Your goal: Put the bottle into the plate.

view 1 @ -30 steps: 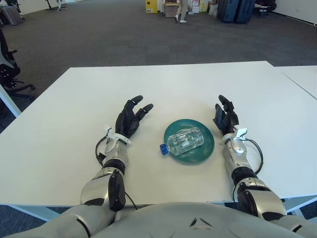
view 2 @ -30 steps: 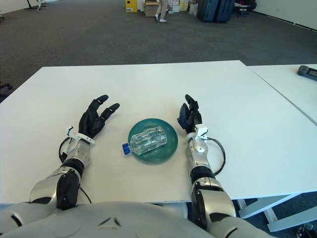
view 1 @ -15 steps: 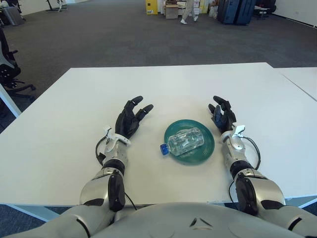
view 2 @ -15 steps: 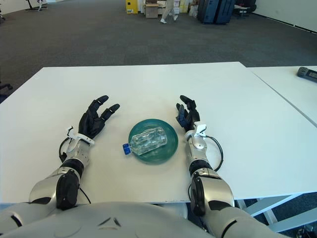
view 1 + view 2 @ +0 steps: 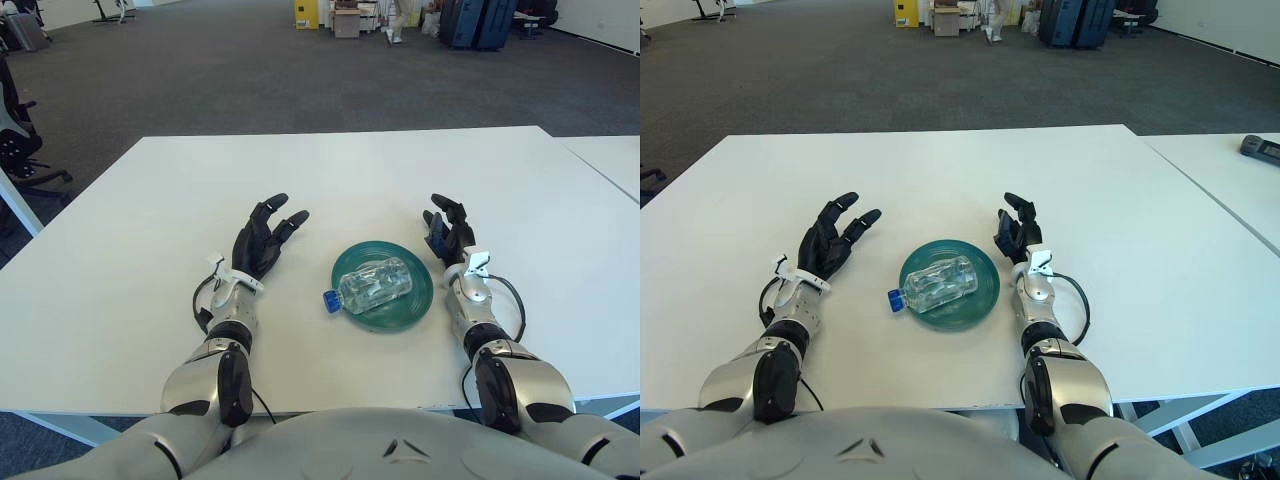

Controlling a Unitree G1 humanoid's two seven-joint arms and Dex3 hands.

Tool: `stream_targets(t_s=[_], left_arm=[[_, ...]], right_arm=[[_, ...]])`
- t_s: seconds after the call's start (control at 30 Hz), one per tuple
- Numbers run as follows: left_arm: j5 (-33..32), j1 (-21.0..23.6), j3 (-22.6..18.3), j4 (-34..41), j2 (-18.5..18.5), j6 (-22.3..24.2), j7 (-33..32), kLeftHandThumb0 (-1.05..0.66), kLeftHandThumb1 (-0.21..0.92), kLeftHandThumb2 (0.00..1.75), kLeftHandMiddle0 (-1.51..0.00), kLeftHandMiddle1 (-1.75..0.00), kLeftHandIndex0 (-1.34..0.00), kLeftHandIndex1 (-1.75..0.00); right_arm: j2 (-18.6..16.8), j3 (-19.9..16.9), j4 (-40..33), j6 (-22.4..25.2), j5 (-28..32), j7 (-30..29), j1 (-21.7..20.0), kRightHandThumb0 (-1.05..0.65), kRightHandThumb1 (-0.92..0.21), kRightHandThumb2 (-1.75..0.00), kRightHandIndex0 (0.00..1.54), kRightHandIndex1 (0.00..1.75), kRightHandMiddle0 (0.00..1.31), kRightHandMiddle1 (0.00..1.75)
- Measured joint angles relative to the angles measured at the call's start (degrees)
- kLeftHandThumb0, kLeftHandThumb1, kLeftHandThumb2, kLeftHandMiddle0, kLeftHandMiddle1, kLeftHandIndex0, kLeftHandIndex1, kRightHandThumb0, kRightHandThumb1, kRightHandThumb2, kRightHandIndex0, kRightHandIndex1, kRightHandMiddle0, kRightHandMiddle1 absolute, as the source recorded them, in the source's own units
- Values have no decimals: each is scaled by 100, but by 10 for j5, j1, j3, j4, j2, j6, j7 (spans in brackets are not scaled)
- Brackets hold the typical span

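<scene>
the clear bottle (image 5: 374,284) lies on its side in the green plate (image 5: 414,299), blue cap overhanging the rim, between the left hand (image 5: 262,240) and right hand (image 5: 449,236), fingers spread, holding nothing.

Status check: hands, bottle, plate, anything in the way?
Left hand open, left of round green plate. Right hand open, at plate's right edge. Clear plastic bottle lying in plate, blue cap overhanging left rim. Nothing in the way.
</scene>
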State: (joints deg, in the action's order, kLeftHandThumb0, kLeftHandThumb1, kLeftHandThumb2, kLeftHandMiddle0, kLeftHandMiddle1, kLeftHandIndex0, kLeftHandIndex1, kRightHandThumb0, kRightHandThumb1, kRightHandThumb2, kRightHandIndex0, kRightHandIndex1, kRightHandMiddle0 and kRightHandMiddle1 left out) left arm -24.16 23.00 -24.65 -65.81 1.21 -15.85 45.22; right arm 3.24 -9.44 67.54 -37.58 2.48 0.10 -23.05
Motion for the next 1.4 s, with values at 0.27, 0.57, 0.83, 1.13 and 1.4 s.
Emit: stream_targets(t_s=[0.27,0.57,0.83,1.13,1.4], left_arm=[[0,0,0,0,0,0,0,-85,92,93,-56,-67,-21,-114],[0,1,0,0,0,-1,-2,-85,92,94,-54,-67,-21,-114],[0,1,0,0,1,-2,-12,-84,92,93,-50,-64,-19,-112],[7,0,3,0,1,-16,-31,-82,92,95,-44,-58,-14,-110],[47,-10,25,2,2,-75,-97,-82,92,95,-33,-44,-2,-104]], right_arm=[[3,6,0,0,-12,-3,1,-73,-92,-92,43,10,0,85],[4,9,-2,-3,-14,0,3,-73,-92,-92,43,11,0,84],[4,8,-8,-5,-13,9,7,-74,-92,-92,43,11,0,85],[4,7,-12,-15,-13,12,12,-73,-92,-91,45,11,0,86],[3,7,-16,-22,-13,11,17,-72,-92,-90,45,12,0,86]])
